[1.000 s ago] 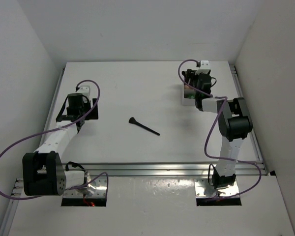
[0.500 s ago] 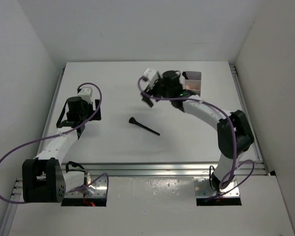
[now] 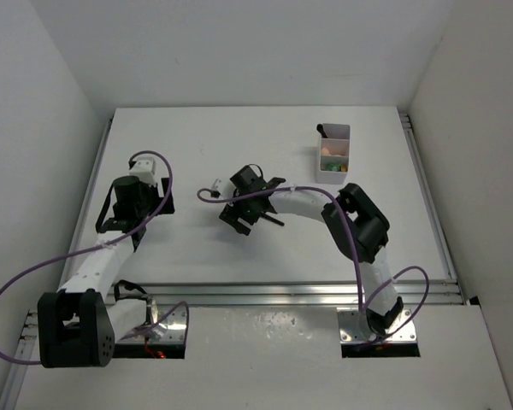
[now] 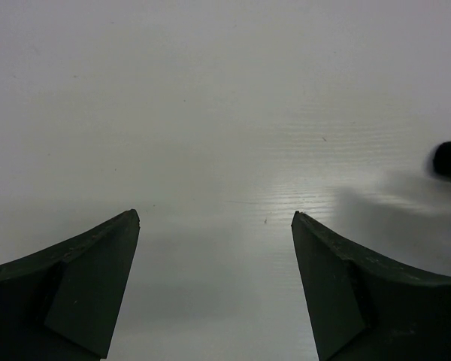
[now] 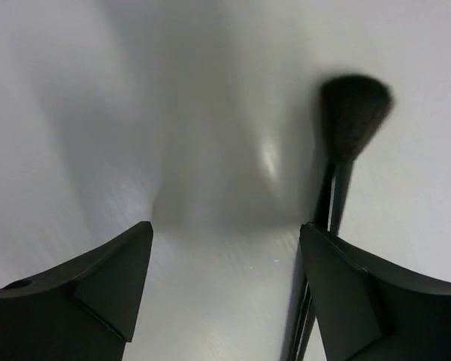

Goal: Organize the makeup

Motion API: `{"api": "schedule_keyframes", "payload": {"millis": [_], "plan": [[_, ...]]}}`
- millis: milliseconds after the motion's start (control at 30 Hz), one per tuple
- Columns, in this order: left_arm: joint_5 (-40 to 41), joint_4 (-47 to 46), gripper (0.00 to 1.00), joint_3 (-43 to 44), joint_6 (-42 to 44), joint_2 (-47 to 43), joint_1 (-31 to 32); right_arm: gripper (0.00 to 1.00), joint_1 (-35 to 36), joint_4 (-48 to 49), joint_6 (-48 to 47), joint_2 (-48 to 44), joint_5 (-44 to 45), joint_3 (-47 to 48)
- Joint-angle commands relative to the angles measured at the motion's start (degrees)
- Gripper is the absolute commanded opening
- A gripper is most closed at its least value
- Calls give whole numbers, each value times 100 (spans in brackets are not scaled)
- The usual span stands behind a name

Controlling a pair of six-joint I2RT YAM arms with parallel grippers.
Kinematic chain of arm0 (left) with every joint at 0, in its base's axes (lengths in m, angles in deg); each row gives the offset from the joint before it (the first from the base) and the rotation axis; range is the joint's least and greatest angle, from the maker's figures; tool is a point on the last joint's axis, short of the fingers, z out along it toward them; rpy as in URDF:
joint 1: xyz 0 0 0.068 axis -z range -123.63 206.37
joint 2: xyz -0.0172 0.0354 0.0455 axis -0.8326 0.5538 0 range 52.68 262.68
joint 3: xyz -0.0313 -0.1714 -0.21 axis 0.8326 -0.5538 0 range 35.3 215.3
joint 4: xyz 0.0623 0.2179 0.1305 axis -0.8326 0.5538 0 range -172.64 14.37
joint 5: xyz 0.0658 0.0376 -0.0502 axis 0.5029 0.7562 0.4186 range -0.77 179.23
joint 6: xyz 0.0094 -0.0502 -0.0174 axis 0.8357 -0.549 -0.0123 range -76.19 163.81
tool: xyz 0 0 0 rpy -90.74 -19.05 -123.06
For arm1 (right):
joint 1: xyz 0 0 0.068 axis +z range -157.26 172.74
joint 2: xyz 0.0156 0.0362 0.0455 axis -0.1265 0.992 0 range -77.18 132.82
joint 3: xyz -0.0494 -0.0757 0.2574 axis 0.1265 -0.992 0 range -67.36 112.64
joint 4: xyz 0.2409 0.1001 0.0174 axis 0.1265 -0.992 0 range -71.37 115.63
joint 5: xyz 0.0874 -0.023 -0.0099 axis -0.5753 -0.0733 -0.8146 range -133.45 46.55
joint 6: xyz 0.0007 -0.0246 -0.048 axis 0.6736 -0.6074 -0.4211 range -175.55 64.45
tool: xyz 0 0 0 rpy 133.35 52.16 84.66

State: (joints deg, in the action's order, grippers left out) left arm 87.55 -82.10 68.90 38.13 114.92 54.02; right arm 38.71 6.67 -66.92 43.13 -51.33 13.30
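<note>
A black-handled makeup brush lies in the middle of the table. In the top view only a bit of its handle (image 3: pixel 274 221) shows from under my right gripper (image 3: pixel 237 219). In the right wrist view the brush head (image 5: pixel 353 105) lies ahead, and the handle (image 5: pixel 327 203) runs back along the inner edge of the right finger. The right gripper (image 5: pixel 225 229) is open and low over the table, with nothing held between its fingers. My left gripper (image 3: pixel 130 205) hangs over the table's left side. It is open (image 4: pixel 214 218) over bare surface.
A white two-compartment box (image 3: pixel 343 131) stands at the back right with peach and green items (image 3: pixel 332 159) inside. A dark blurred shape (image 4: pixel 449 159) shows at the right edge of the left wrist view; I cannot tell what it is.
My right arm has swung from the box at the back right across to the table's middle and come down over the brush. The left arm shifted slightly. The brush has moved slightly.
</note>
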Motion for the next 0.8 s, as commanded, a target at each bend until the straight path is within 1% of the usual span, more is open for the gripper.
{"api": "schedule_keyframes", "payload": {"millis": [0, 67, 100, 133, 267, 367, 400, 533, 633, 767], "plan": [[27, -185, 88, -47, -101, -194, -55, 78, 34, -38, 285, -60, 480, 249], [79, -185, 88, -99, -101, -247, -55, 74, 8, -11, 346, -87, 472, 91], [79, -185, 88, -100, -101, -247, -55, 74, 8, 6, 338, -104, 445, 46], [79, -185, 88, -100, -101, -247, -55, 71, 17, -11, 329, -104, 428, 29], [79, -185, 88, -100, -101, -247, -55, 67, 8, 6, 171, -314, 349, -16], [79, -185, 88, -100, -101, -247, -55, 67, -62, -46, 57, -500, 270, 151], [79, -185, 88, -100, -101, -247, -55, 67, -123, -81, 13, -509, 235, 369], [79, -185, 88, -100, -101, -194, -55, 67, -150, -117, -163, -649, 261, 556], [79, -238, 88, -100, -101, -194, -55, 69, -203, -186, -216, -492, 313, 468], [79, -238, 88, -100, -49, -194, -108, 69, -405, -590, 21, -70, 550, 766]]}}
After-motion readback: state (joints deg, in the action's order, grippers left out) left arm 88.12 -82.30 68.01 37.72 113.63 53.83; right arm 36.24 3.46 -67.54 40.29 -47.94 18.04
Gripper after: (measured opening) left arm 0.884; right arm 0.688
